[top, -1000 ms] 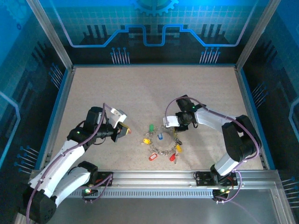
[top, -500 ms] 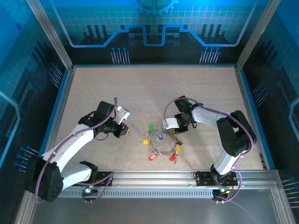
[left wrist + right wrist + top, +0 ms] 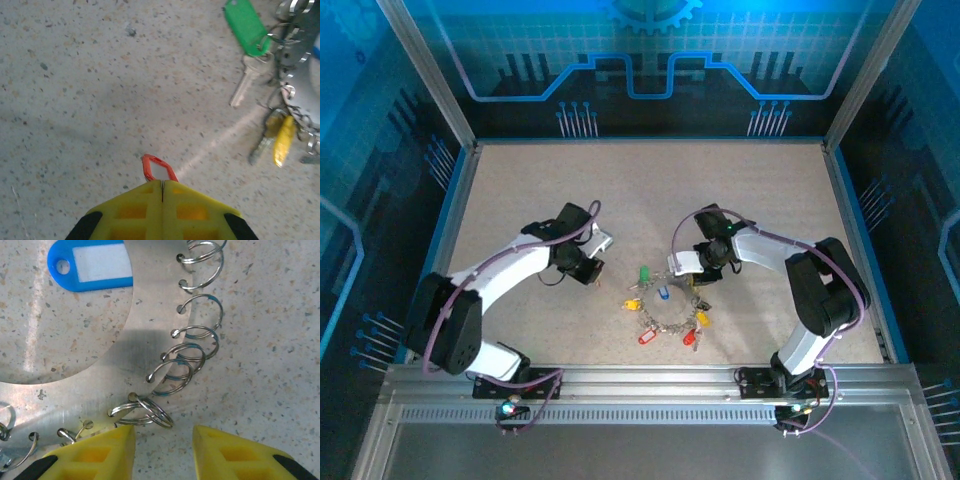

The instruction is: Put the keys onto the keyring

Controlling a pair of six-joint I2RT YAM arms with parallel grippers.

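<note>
Left fingers (image 3: 132, 212): closed, pinching red loop (image 3: 159, 169) at tips; green key (image 3: 247, 37) ahead-right on desk (image 3: 100, 100). Right fingers (image 3: 235, 450): parted; keyring (image 3: 150, 315) split ring (image 3: 145, 412) just ahead of gap.

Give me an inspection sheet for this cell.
Surface: speckled table, flat.
Job's things: keyring flat on table, split rings along its edge; green key, yellow key at its edge; blue tag in its opening.
Clutter: nothing seen.
Grippers: left gripper fingers shut on red piece; right gripper fingers open, just short of some rings.
Cables: purple cables along both arms.
Surroundings: blue walls, metal rail at near edge.
</note>
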